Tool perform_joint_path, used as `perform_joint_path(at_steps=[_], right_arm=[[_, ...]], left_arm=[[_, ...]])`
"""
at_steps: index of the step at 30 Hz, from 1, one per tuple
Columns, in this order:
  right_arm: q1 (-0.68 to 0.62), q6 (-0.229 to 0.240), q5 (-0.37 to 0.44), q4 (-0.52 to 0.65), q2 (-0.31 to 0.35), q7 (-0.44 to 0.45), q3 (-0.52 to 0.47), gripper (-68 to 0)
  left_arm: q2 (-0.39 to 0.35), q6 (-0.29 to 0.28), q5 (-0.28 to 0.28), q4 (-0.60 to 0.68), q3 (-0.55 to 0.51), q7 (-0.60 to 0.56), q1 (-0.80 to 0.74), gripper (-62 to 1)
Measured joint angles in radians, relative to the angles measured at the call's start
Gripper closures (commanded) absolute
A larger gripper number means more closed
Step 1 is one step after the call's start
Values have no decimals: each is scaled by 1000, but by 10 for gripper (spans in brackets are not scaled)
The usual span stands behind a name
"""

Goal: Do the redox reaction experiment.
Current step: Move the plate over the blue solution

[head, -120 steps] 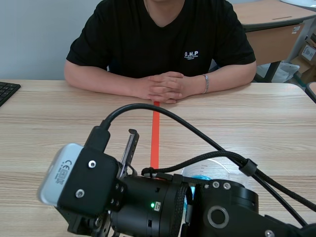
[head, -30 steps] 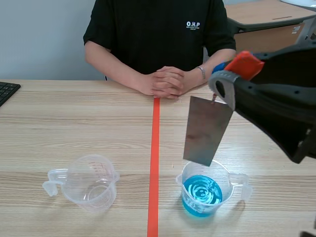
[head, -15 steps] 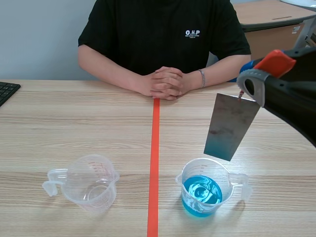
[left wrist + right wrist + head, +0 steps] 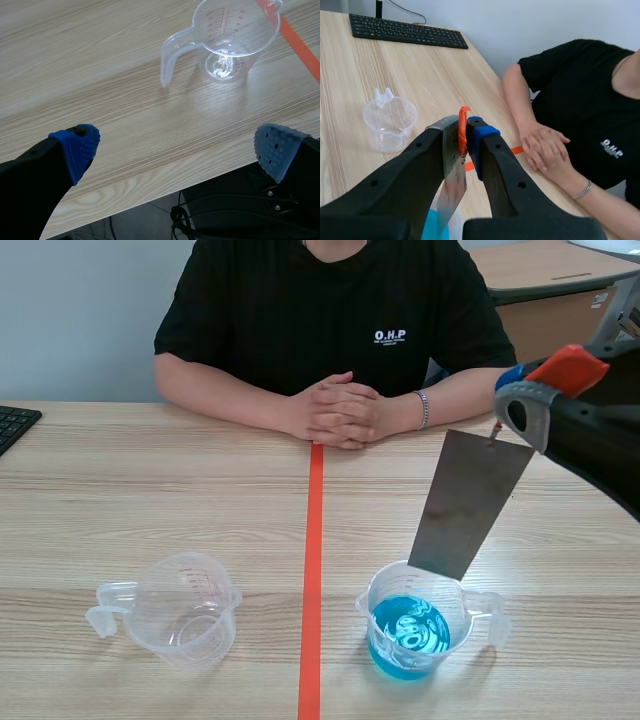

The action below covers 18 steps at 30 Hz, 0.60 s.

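Overhead, a grey metal plate is hung by its top edge from an orange-red piece in the right gripper, whose fingers are closed tightly on it. The plate hangs tilted above the desk, and its lower edge is seen just over the far rim of the beaker of blue liquid. Whether the rim is touched cannot be told, but the plate is not dipped into the liquid. This beaker stands near the desk's near edge, just right of the orange tape line, with its handle turned toward the right edge.

An empty clear beaker is set near the same edge, left of the line and well apart from the first. In the left wrist view the left gripper is held over the desk's near edge with its blue-padded fingers spread wide and nothing between them; the empty beaker lies ahead of it.

A person's clasped hands are rested at the far edge. A keyboard is partly seen at the left edge.
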<state>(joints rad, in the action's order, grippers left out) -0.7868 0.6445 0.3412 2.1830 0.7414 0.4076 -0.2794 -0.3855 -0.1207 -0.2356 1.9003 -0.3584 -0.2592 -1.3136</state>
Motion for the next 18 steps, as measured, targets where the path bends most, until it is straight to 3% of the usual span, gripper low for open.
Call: perform_joint_path(at_steps=[7, 18], right_arm=[[13, 7, 0, 0, 46, 7, 39, -17], [41, 7, 0, 0, 46, 7, 61, -17]], left_arm=[[0, -4, 0, 0, 0, 0, 0, -623], [0, -5, 0, 0, 0, 0, 0, -623]])
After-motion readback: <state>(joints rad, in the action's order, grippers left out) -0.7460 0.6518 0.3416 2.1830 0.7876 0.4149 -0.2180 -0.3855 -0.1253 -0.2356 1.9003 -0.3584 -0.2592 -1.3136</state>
